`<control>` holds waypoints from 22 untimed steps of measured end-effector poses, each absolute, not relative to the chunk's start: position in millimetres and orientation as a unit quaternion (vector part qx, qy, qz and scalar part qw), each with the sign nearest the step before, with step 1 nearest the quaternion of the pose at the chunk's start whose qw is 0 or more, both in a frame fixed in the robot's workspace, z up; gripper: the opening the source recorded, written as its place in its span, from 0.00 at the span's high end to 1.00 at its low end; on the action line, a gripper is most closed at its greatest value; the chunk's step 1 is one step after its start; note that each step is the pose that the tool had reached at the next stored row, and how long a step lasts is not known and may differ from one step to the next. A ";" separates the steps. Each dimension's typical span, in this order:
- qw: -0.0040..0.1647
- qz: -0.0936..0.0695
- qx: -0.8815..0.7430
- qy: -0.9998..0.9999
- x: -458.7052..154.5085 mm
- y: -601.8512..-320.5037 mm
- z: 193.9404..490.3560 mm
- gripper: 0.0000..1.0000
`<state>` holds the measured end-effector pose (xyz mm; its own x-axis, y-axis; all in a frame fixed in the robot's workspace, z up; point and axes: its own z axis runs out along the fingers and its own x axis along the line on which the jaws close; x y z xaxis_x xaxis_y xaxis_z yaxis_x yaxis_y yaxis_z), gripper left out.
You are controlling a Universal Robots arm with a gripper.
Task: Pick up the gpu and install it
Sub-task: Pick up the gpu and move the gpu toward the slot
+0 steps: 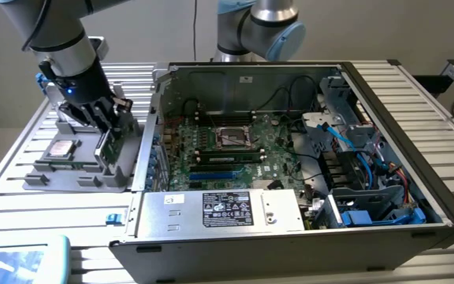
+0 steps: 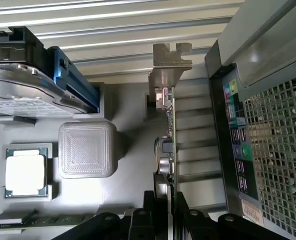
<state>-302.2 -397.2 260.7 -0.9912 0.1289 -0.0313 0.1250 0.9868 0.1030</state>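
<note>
The gpu (image 1: 110, 151) is a thin green card standing upright on edge in the grey parts tray (image 1: 61, 180), just outside the computer case's wall on the exterior view's left. My gripper (image 1: 109, 133) comes down on it from above. In the wrist view the gpu (image 2: 169, 125) appears edge-on, its silver end bracket (image 2: 171, 60) at the far end. My gripper (image 2: 164, 202) has its black fingers (image 2: 149, 210) pressed against both faces of the card, shut on it. Whether the card's lower edge has left the tray, I cannot tell.
The open computer case (image 1: 385, 118) lies on the slatted table with its motherboard (image 1: 227, 148) exposed and a power supply (image 1: 219, 210) at the front. The tray also holds a processor (image 2: 25, 172), a square grey block (image 2: 85, 150) and a hard drive (image 2: 23, 90). The case's rear panel (image 2: 238, 130) is close beside the card.
</note>
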 end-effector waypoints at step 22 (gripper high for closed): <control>0.019 0.050 0.063 0.997 -302.1 -405.3 360.3 0.73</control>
<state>-302.1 -405.3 360.3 -0.9912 0.1284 -0.0308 0.1247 0.9868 0.1030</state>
